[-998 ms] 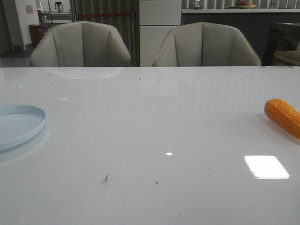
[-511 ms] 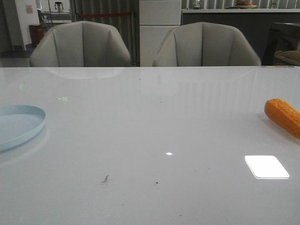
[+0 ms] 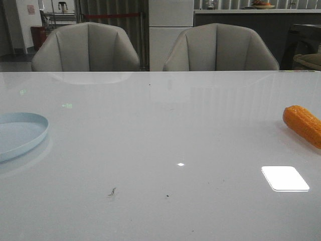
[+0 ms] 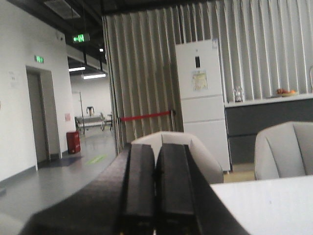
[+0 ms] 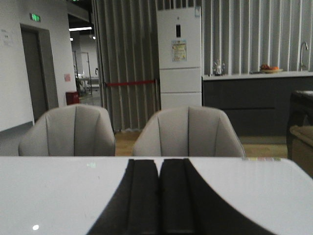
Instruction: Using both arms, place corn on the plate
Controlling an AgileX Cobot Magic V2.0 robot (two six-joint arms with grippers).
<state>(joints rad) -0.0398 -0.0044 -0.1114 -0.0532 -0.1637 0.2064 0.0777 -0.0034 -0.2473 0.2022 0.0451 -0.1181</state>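
Table [image 3: 160, 130] filled the front view, white and glossy, with two grey chairs [image 3: 86, 47] standing beyond its far edge and a tall white fridge [image 3: 171, 30] behind them. The plate [image 3: 20, 133], pale blue, lay at the table's left edge, partly cut off by the frame. The corn [image 3: 302, 124] lay at the right edge, also cut off, well apart from the plate. The left gripper [image 4: 155, 196] had its two dark fingers pressed together on nothing. The right gripper [image 5: 159, 200] was likewise closed and empty, above the tabletop.
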